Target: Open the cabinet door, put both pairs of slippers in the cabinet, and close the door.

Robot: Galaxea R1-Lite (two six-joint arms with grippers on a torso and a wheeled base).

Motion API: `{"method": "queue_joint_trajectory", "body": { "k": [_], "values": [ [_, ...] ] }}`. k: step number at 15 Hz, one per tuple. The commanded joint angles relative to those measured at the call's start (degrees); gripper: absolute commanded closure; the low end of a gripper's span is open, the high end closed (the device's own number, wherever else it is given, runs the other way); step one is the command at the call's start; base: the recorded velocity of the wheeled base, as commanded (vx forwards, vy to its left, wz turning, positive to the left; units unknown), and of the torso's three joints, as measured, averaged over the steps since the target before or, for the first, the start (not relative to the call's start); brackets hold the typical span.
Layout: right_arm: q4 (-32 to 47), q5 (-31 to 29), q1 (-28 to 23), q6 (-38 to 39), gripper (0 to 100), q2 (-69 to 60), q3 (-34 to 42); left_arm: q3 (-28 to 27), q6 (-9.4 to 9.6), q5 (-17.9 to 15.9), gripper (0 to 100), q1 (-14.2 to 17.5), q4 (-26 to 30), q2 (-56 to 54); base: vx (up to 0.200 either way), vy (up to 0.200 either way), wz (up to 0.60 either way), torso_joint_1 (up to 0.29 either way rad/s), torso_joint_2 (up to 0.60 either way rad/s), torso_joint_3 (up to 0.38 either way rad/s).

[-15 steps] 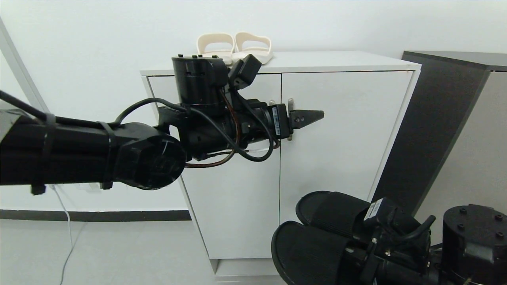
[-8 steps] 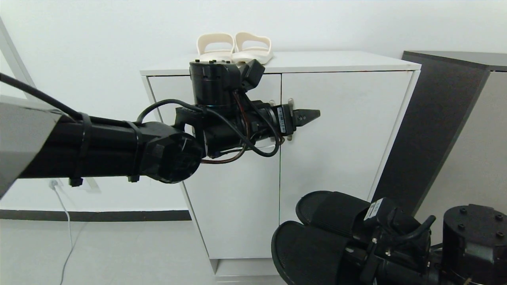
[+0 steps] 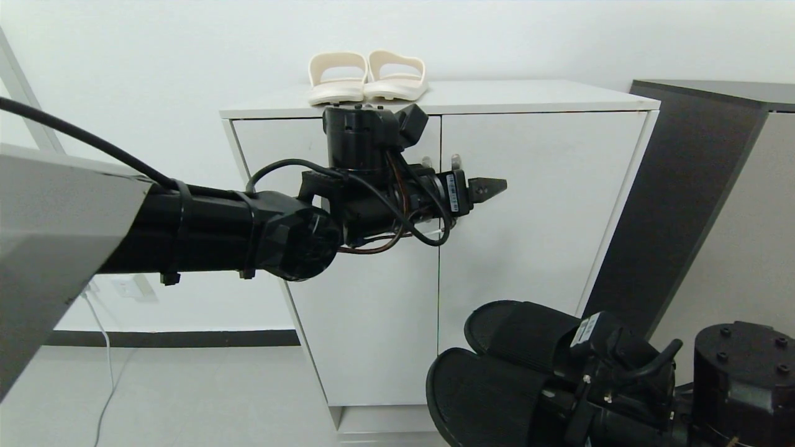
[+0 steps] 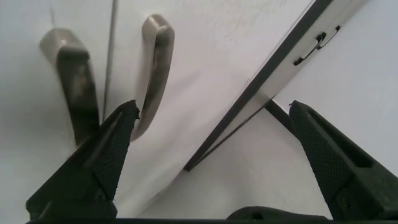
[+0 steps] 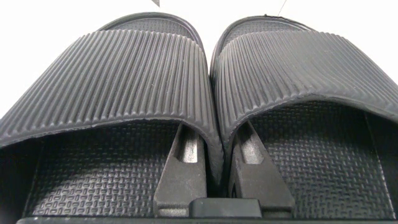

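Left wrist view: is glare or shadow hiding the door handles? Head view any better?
Left wrist view: no glare; the door handles read dark against the evenly lit white cabinet, with the left gripper open before them. Head view: the left arm hides most of the handles; light is soft, no hard shadows on the cabinet.

Cabinet (image 3: pixel 534 205): white panels, smooth, matt; door handles (image 4: pixel 155 68): brushed metal, dull sheen; black slippers (image 5: pixel 149 68): matt rubbery material, ribbed straps, cross-hatched footbeds; cream slippers (image 3: pixel 366 77): smooth, matt, moulded; left gripper (image 4: pixel 212 107) pads (image 4: pixel 109 158): black, finely knurled; dark cabinet (image 3: pixel 683 186): matt grey face.
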Motion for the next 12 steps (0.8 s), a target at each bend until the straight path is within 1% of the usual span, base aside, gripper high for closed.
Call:
{"method": "queue_joint_trajectory", "body": {
  "k": [1,6,7,9,12],
  "values": [
    [-0.1,0.0,0.1,-0.1,100,0.1,0.1,-1.4,-0.10,-0.1,0,-0.1,0.0,1.0,0.000,0.000,0.00,0.000,0.00,0.000],
    [0.0,0.0,0.2,-0.2,100,0.1,0.1,-6.8,-0.10,-0.4,0,-0.5,3.6,3.3,0.000,0.000,0.00,0.000,0.00,0.000],
    [0.0,0.0,0.2,-0.2,100,0.0,0.2,-7.1,-0.10,-0.4,100,-0.9,3.6,3.4,0.000,0.000,0.00,0.000,0.00,0.000],
    [0.0,0.1,0.2,-0.2,100,0.2,0.4,-6.9,-0.10,-0.4,100,-1.0,3.6,3.2,0.000,0.000,0.00,0.000,0.00,0.000],
    [0.0,0.6,0.5,-0.1,100,0.2,1.5,-5.0,-0.19,-0.3,100,-1.1,3.6,1.8,0.000,0.000,0.00,0.000,0.00,0.000]
  ]
}}
